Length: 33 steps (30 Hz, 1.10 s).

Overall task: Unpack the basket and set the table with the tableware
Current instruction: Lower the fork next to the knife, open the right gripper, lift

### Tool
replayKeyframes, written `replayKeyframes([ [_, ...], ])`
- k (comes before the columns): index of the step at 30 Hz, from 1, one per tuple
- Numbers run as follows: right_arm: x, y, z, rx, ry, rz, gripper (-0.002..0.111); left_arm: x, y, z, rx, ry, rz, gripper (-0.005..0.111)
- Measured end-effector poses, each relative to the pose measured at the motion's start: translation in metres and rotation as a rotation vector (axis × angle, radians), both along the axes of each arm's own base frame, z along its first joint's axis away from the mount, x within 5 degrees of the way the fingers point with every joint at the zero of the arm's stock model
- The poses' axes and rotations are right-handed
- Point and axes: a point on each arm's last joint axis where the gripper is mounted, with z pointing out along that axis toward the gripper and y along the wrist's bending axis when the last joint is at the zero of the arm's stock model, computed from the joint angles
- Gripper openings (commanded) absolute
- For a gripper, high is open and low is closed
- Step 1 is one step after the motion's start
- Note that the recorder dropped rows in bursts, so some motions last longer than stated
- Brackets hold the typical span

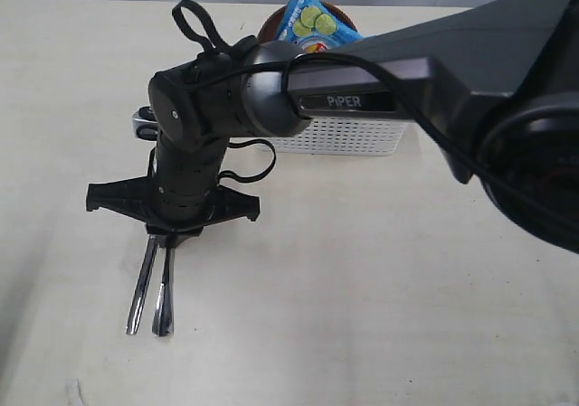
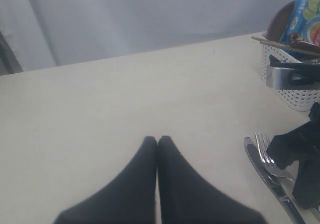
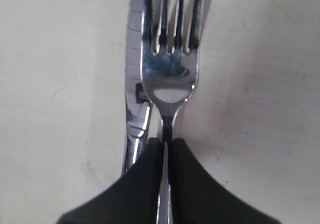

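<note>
Tableware is coming out onto the table [image 1: 407, 288], whose pale top is filling every view, and the white basket [image 1: 339, 136] is serving as the marker for everything else. Inside the basket the brown plate [image 1: 270, 28] and the blue chip bag [image 1: 312, 22] are sticking up above the rim, with chopsticks [image 2: 285, 44] lying across its top edge. The right arm [image 1: 389, 80] is reaching across the front of the basket to bare wood well apart from it. There the right gripper [image 3: 164, 149] is pressing its fingers together on the neck of the fork [image 3: 170, 79], close to the table top. The knife [image 3: 134, 109] is lying against the fork and parallel to it; whether it is being pinched too I cannot tell, since one finger is covering its handle. Both long axes are running in line with the fingers, tines and blade out beyond the fingertips, so laying the pair down is looking like a matter of lowering and letting go. The left gripper [image 2: 157, 141] is sitting with its fingers together on nothing, off to one side of the cutlery, leaving the right arm much the nearer.
</note>
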Motion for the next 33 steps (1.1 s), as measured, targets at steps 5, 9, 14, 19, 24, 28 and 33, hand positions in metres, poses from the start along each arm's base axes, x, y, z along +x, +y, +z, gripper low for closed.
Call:
replayKeyframes([
  [5, -0.0015, 0.0019, -0.0017, 0.003, -0.002, 0.000, 0.000, 0.0000, 0.0000, 0.0000, 0.000, 0.000, 0.000, 0.000],
  [9, -0.0012, 0.0020, -0.0016, 0.006, 0.005, -0.032, 0.000, 0.0000, 0.0000, 0.0000, 0.000, 0.000, 0.000, 0.000],
  [14, 0.0005, 0.0010, -0.0019, -0.005, -0.011, -0.045, 0.000, 0.0000, 0.0000, 0.0000, 0.000, 0.000, 0.000, 0.000],
  [19, 0.0013, 0.0003, -0.0021, -0.013, -0.020, -0.046, 0.000, 0.0000, 0.0000, 0.0000, 0.000, 0.000, 0.000, 0.000],
  [24, 0.0018, 0.0005, -0.0020, -0.010, -0.021, -0.060, 0.000, 0.0000, 0.0000, 0.0000, 0.000, 0.000, 0.000, 0.000],
  [28, 0.0019, 0.0006, -0.0020, -0.009, -0.022, -0.060, 0.000, 0.0000, 0.0000, 0.0000, 0.000, 0.000, 0.000, 0.000],
  [33, 0.0018, 0.0008, -0.0019, -0.006, -0.020, -0.062, 0.000, 0.0000, 0.0000, 0.0000, 0.000, 0.000, 0.000, 0.000],
])
